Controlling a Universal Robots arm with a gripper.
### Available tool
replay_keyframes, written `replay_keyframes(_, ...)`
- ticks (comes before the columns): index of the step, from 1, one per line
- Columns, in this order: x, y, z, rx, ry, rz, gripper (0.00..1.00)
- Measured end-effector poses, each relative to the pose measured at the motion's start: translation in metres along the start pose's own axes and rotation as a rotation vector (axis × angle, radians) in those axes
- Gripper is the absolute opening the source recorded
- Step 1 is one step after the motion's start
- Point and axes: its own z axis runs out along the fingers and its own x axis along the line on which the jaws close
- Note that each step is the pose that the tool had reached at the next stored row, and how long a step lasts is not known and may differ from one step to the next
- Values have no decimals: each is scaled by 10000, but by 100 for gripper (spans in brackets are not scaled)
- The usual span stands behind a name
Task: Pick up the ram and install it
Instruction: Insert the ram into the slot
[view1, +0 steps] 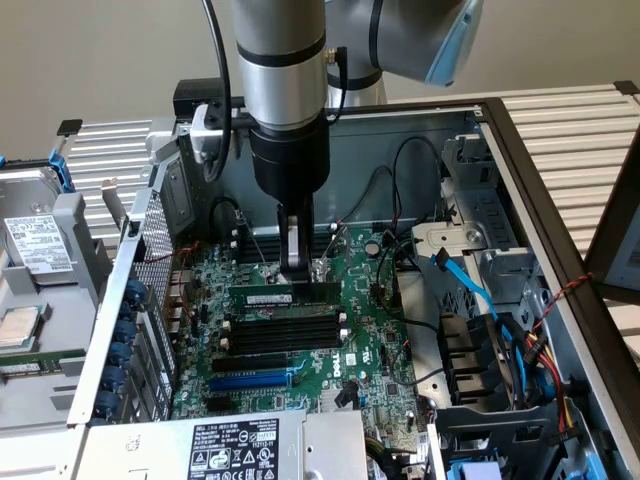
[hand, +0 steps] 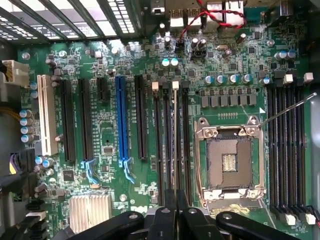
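**Ram pinched on edge at the memory slots**

Ram (view1: 272, 297), a thin green stick with dark chips and a white sticker on its side, stands on edge along the row of black memory slots (view1: 285, 328). Whether it sits fully in its slot cannot be told. The gripper (view1: 295, 272) pinches its top edge near its middle, the two dark fingers drawn close together with only the board between them. In the wrist view the ram (hand: 173, 145) shows as a narrow line running away from the gripper (hand: 171, 200), flanked by the slots. The arm (view1: 285, 80), a smooth silver and black cylinder, points straight down into the open metal computer case (view1: 400, 130). Inside the case lies the green motherboard (view1: 372, 350), with a long blue slot (view1: 250, 380) in front of the black ones, a square metal processor socket (hand: 230, 160) beside them, and blue cables (view1: 470, 285) towards the exterior view's right.
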Motion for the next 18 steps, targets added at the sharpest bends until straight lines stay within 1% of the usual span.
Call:
replay_keyframes(8, -1, 9, 144, -3, -36, -29, 12)
replay_keyframes(11, 3, 12, 193, -4, -58, -48, 12)
replay_keyframes(18, 4, 11, 194, -2, -58, -58, 12)
